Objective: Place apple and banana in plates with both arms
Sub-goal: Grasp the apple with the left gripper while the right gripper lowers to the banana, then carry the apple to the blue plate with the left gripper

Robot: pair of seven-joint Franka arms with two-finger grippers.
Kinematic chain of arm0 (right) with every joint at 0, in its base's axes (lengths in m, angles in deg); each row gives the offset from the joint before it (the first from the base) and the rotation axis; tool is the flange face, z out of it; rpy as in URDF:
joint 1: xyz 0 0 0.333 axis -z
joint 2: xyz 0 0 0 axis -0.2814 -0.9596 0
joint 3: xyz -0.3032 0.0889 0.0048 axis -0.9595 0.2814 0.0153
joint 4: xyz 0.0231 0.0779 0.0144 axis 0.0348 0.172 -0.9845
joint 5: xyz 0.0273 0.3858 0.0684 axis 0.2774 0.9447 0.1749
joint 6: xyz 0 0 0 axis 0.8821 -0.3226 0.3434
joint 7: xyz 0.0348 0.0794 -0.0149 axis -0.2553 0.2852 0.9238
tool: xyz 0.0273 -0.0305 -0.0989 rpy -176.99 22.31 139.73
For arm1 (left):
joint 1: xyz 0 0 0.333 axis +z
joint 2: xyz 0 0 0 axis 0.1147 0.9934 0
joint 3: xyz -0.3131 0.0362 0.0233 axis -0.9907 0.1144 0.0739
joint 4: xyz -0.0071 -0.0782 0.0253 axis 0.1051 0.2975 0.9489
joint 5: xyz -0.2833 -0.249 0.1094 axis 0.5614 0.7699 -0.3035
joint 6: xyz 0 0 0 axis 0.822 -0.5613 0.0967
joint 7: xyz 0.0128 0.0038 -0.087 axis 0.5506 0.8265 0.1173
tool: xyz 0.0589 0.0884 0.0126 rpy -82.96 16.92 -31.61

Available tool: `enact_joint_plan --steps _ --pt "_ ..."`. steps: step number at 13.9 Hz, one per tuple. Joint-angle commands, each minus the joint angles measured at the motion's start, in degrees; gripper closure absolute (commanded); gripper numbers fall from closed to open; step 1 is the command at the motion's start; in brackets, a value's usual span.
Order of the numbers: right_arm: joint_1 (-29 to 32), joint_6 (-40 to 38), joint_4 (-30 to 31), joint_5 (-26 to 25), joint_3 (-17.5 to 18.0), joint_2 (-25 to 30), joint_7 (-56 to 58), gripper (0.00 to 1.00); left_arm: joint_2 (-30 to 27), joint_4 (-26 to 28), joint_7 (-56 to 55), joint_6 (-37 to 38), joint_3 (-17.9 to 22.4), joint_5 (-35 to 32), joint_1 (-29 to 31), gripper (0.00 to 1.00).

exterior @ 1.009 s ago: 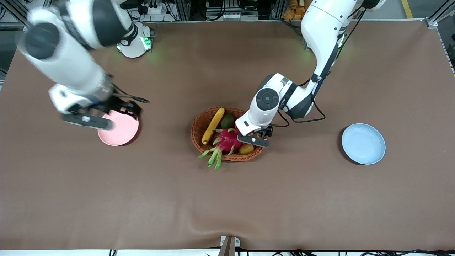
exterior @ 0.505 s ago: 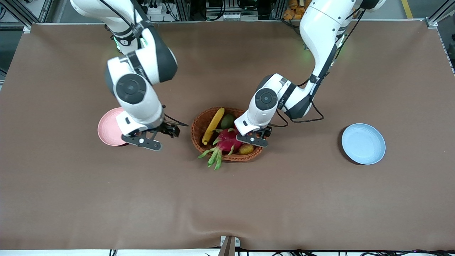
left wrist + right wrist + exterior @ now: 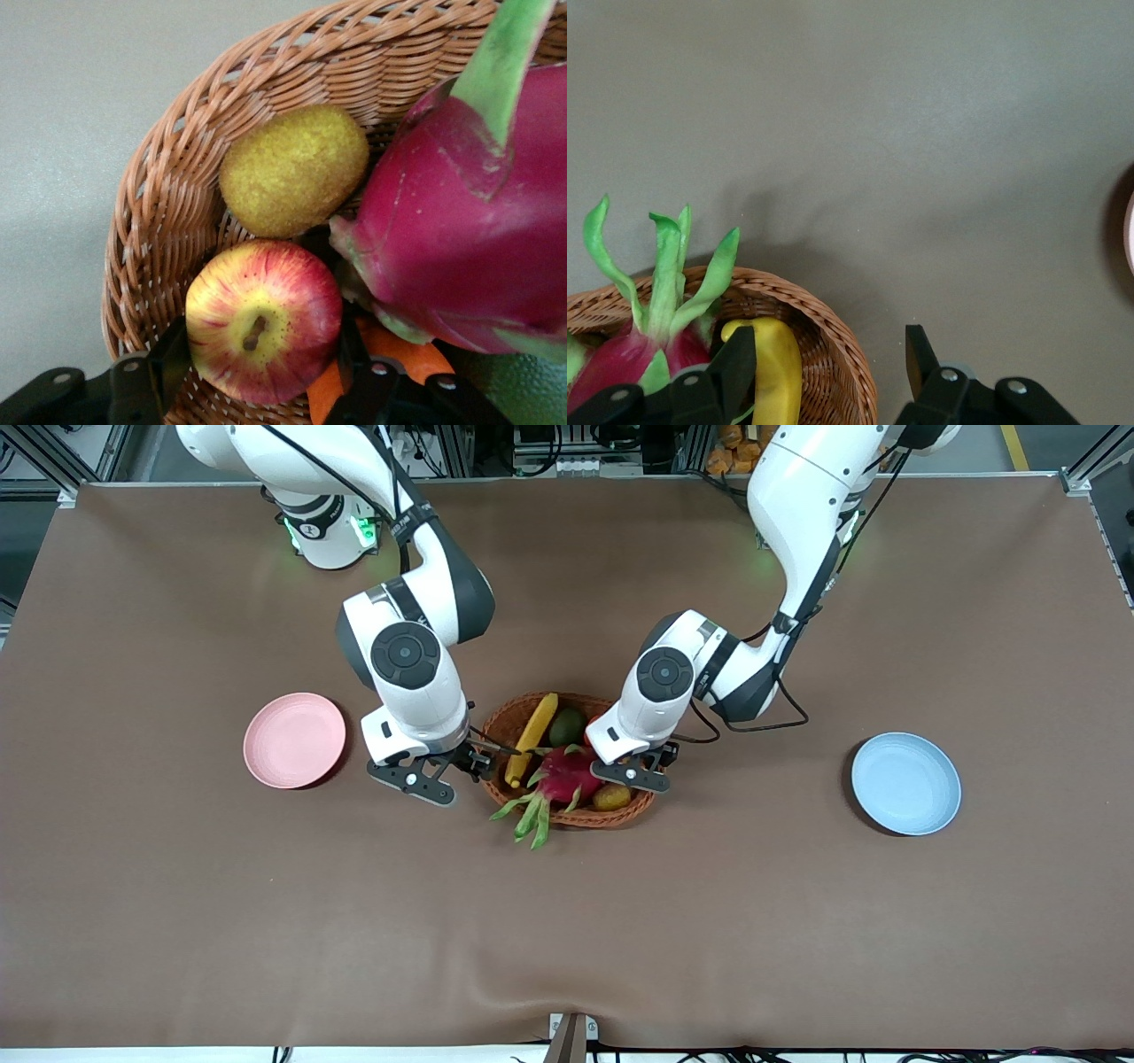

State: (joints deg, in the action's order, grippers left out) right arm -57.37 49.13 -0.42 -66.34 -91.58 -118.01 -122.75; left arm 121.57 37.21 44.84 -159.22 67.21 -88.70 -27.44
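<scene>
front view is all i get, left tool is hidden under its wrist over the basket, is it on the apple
Observer: Yes. In the left wrist view the left tool has a finger on each side of the apple, shut on it.
Operator: anything crowding the apple
Observer: The dragon fruit lies close beside it, and an orange fruit shows beneath them.
Operator: and the right tool
Observer: The right tool is open over the rim of the basket, with the tip of the banana between its fingers, close to one of them.
</scene>
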Motion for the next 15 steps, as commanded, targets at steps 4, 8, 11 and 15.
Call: enact_joint_plan --steps 4,8,11,15 --pt "-0.2 1.3 -1.0 1.7 -0.5 -0.7 -0.9 0.31 -6.9 -0.1 -0.7 7.8 0.0 -0.3 0.5 0.72" --pt "-1.1 3.5 -1.2 3.2 -0.5 -2.0 -2.4 0.32 -12.8 0.0 -0.4 14.7 0.0 -0.2 4.0 0.73" --pt "-3.4 4.8 -1.2 3.2 -0.6 -4.2 -6.1 0.35 -17.3 0.4 0.3 19.5 0.0 -0.3 9.0 0.76" --pt "-5.6 5.6 -1.2 3.0 -0.6 -6.9 -7.6 0.38 -20.2 2.0 2.0 19.6 0.0 -0.7 15.8 0.81"
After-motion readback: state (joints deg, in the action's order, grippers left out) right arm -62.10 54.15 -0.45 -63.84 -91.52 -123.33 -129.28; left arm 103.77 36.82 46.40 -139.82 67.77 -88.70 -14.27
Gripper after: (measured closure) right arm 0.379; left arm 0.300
